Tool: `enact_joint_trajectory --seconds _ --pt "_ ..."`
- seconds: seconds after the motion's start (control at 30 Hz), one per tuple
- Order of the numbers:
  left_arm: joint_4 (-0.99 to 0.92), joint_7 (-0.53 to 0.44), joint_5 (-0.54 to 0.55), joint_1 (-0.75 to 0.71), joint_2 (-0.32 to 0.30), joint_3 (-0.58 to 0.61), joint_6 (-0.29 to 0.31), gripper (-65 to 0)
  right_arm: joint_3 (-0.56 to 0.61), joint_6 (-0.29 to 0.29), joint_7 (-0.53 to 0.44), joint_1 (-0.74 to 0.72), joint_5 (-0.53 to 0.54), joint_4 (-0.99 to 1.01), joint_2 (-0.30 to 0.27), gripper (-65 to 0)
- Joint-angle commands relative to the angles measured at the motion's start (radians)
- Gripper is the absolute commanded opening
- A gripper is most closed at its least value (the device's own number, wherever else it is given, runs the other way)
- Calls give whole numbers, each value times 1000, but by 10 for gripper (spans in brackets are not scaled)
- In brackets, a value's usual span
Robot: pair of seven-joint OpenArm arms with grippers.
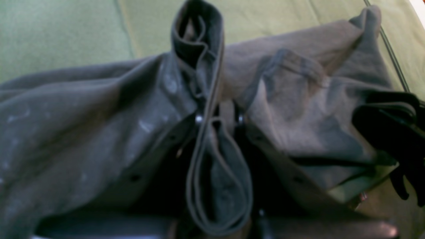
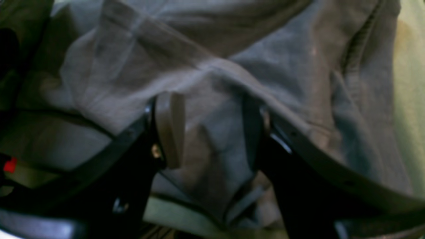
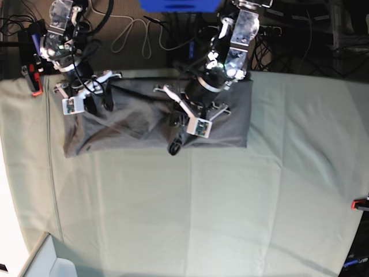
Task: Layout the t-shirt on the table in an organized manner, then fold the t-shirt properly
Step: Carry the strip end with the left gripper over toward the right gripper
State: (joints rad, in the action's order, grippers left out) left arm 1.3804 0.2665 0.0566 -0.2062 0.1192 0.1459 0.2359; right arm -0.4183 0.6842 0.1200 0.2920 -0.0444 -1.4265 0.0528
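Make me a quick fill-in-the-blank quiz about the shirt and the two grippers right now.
1. The left gripper is shut on a bunched fold of the ____.
2. The right gripper has its jaws ____, standing over the cloth.
3. In the base view, the t-shirt lies along the table's ____ edge.
4. The table's cover is pale ____.

Missing words: t-shirt; open; top; green

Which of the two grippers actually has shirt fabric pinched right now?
The left gripper: its fingers are shut on a bunched fold of the t-shirt. The right gripper stands open, its fingers apart over the cloth.
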Motion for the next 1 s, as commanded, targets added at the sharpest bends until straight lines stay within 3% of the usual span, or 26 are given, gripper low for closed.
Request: enact_joint_trajectory --seconds 0.0,0.1,0.23,0.53,0.67,0.97 --pt "17 -22 12 21 12 8 7 -650 -1 14 -24 -4 16 -17 -3 -366" --pt "17 -22 13 31 12 8 3 -650 -1 14 -24 -4 16 -17 -3 -366" --pt "17 -22 21 43 12 10 -73 -650 -1 14 -24 -4 16 -17 -3 -366" --pt "15 -16 21 54 12 11 -77 -650 -1 14 -24 -3 16 -17 -3 -366" --pt "15 -14 21 52 0 76 -85 -647 -1 14 -24 -4 16 -17 -3 -366" --pt "18 -20 21 47 -14 114 -85 -371 -1 14 -24 -3 16 -21 -3 -366"
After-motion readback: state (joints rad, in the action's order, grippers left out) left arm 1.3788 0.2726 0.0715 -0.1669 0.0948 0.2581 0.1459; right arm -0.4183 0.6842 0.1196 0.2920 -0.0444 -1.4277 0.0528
